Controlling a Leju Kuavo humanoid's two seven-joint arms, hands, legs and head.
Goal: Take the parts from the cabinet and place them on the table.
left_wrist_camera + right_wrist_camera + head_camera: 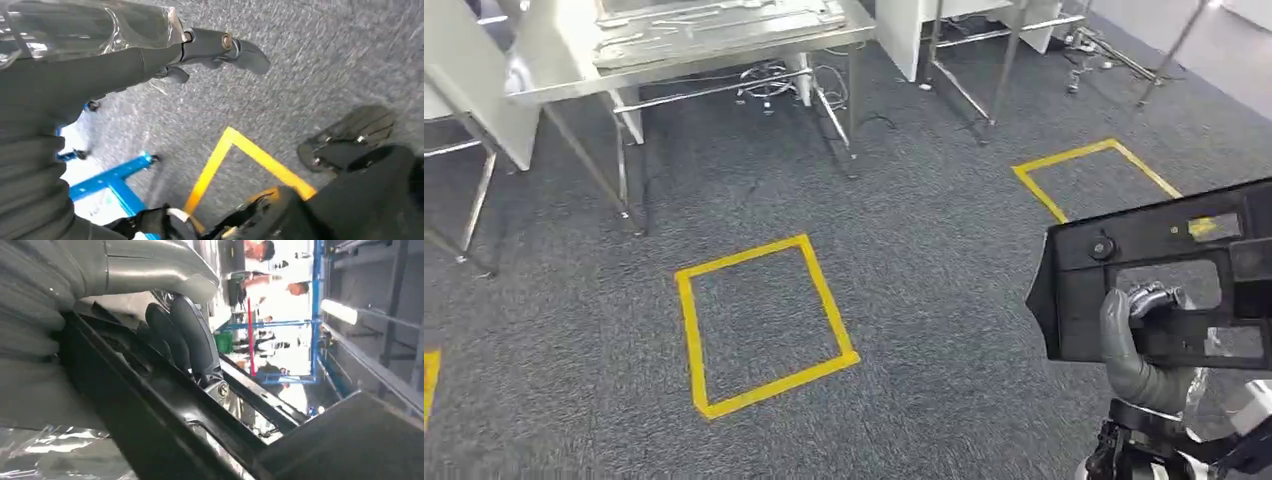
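My right hand point(1139, 340) grips a large black plastic frame part point(1144, 240) at the lower right of the head view, its fingers hooked through one of the part's openings. The right wrist view shows dark fingers point(190, 340) wrapped over the part's black bar point(150, 415). A steel table point(684, 60) stands at the back, left of centre, across the grey carpet, with flat metal pieces lying on it. My left hand point(200, 50) hangs over the carpet with nothing in it, its fingers apart.
A yellow tape square point(759, 325) marks the carpet ahead, and another point(1089, 175) lies to the right. A second steel frame point(984, 60) stands at the back. Below my left hand are a blue frame point(115, 180) and yellow tape point(250, 155). People point(280, 285) stand far off.
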